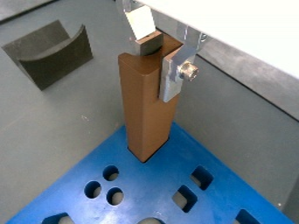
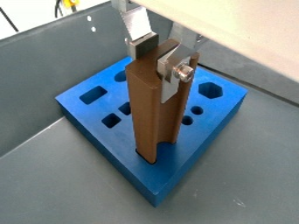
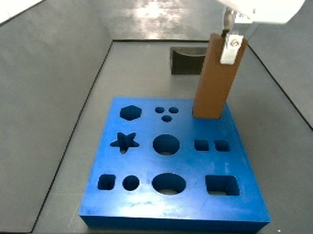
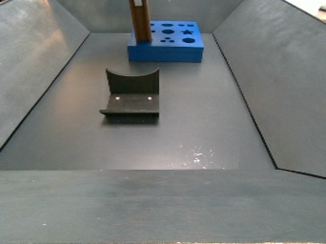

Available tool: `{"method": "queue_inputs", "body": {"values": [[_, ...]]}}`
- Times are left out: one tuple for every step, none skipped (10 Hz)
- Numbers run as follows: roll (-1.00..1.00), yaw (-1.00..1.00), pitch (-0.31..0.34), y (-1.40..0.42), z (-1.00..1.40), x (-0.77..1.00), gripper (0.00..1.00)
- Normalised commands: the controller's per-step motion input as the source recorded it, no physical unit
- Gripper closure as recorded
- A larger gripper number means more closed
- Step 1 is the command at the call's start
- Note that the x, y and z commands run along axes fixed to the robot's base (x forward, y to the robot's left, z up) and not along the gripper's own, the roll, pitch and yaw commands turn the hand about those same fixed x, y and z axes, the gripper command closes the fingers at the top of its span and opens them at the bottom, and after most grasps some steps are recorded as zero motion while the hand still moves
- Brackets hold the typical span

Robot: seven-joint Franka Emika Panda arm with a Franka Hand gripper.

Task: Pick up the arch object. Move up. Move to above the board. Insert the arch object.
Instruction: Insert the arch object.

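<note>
The arch object (image 1: 49, 54), a dark olive-grey block with a curved notch, lies on the grey floor (image 4: 132, 95), apart from the board and well away from the gripper. The bright-blue board (image 3: 134, 164) with several shaped holes sits at one end of the bin. A tall orange-brown bar (image 3: 210, 87) stands upright in a hole at the board's edge. My gripper (image 2: 158, 70) straddles the bar's top (image 1: 146, 105), with one dark pad behind it and the silver finger (image 1: 177, 74) flat against its near face. It looks shut on the bar.
Sloping grey bin walls (image 4: 45, 76) enclose the floor on all sides. The board (image 4: 192, 52) lies at the far end in a side view, with the arch object midway along the floor.
</note>
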Motion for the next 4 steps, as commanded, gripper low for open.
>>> {"method": "queue_inputs", "body": {"values": [[0.06, 0.00, 0.000, 0.00, -0.38, 0.00, 1.00], [0.12, 0.00, 0.000, -0.04, -0.43, -0.06, 1.00], [0.12, 0.00, 0.000, -0.05, -0.41, -0.05, 1.00], [0.00, 0.00, 0.000, 0.00, 0.00, 0.00, 1.00]]}}
